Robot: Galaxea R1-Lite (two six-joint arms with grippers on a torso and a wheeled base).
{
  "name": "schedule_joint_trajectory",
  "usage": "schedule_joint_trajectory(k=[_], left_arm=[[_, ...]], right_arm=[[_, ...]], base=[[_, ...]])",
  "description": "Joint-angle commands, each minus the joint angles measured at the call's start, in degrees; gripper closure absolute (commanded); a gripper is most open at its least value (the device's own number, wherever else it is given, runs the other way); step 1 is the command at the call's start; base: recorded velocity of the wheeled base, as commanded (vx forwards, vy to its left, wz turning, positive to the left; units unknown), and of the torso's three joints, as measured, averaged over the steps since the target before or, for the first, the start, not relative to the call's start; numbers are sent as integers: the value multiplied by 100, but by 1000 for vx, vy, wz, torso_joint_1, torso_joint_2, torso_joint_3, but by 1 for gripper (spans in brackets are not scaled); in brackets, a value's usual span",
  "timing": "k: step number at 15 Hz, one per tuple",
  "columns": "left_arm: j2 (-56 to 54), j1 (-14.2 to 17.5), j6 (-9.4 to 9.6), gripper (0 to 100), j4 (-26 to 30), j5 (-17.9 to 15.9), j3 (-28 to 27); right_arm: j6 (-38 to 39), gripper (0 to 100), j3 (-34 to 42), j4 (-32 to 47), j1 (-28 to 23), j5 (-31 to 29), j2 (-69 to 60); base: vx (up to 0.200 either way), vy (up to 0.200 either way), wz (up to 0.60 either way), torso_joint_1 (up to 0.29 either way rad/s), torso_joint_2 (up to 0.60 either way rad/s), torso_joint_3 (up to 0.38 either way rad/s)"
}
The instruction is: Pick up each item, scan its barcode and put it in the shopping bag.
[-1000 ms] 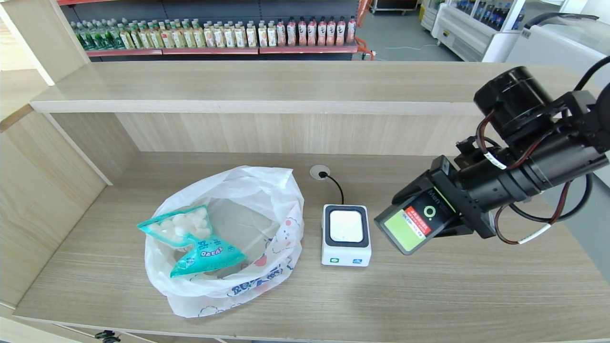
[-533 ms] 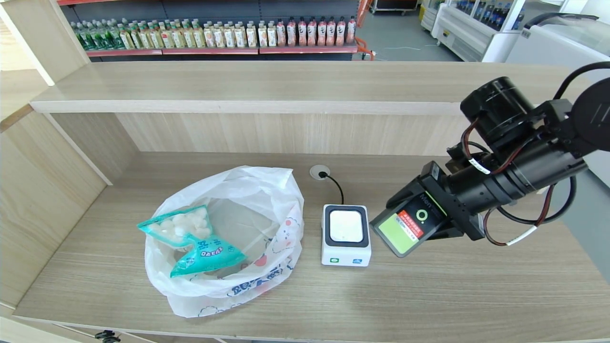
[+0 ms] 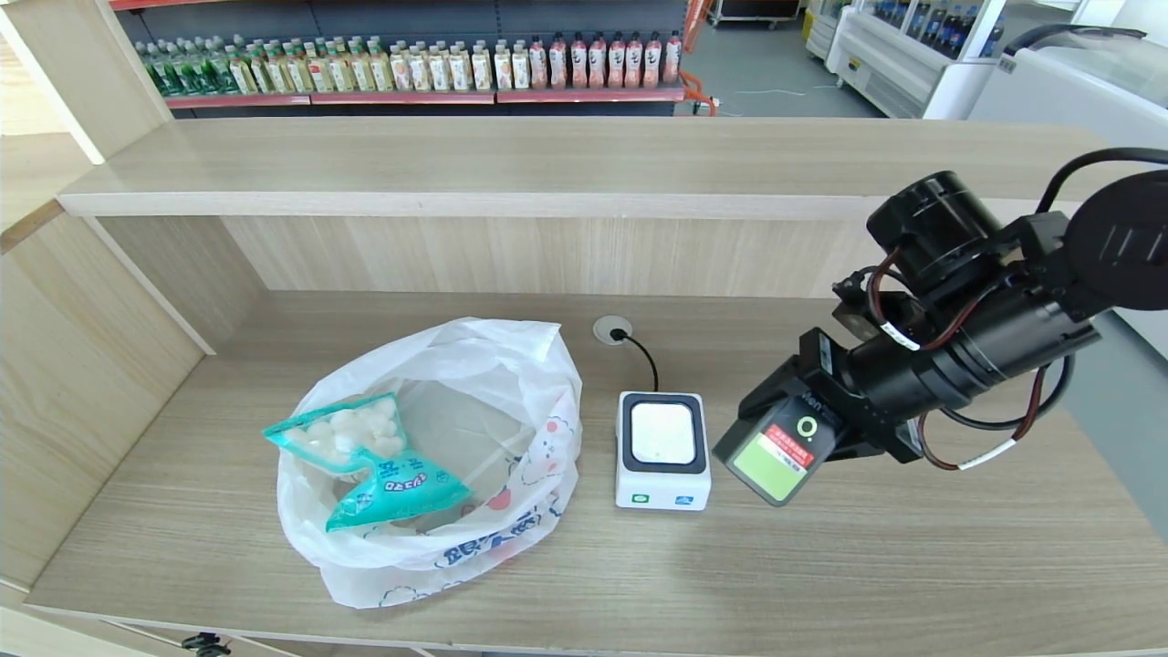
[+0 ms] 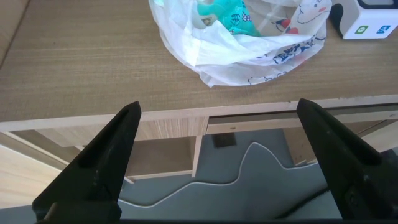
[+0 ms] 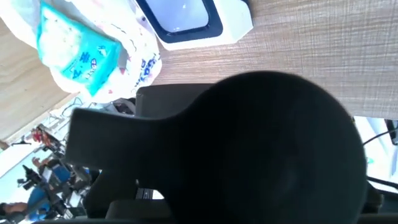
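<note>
My right gripper (image 3: 792, 429) is shut on a black box with a green and red label (image 3: 778, 451), held tilted just right of the white barcode scanner (image 3: 663, 450) and a little above the counter. In the right wrist view the box (image 5: 249, 155) blocks most of the picture, with the scanner (image 5: 193, 22) beyond it. A white plastic shopping bag (image 3: 438, 456) lies open left of the scanner, holding a teal snack packet (image 3: 365, 456). My left gripper (image 4: 224, 162) hangs open below the counter's front edge, with the bag (image 4: 249, 37) farther off.
The scanner's black cable (image 3: 643, 356) runs to a grommet (image 3: 611, 328) near the back wall. A raised wooden ledge (image 3: 547, 164) borders the counter behind and a side wall (image 3: 82, 365) on the left. Bare counter (image 3: 867, 566) lies in front and to the right.
My right arm has brought the black box lower and to the left, closer to the scanner. The bag, packet and scanner have not moved.
</note>
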Motion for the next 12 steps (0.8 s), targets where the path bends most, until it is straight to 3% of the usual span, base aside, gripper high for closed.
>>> schedule_joint_trajectory(k=[1,5,12], left_arm=[[7,-1,-1,0,-7,1,0],[7,-1,-1,0,2,1,0],[7,-1,-1,0,2,1,0]], right_arm=[[-57,100,31,-59,-23,-7,-48],[-198,100,145,-630,-32,-7,-84],[-576,100,1420,-2476,267,-473,-198]], base=[[0,0,0,0,0,0],[0,0,0,0,0,0],[0,0,0,0,0,0]])
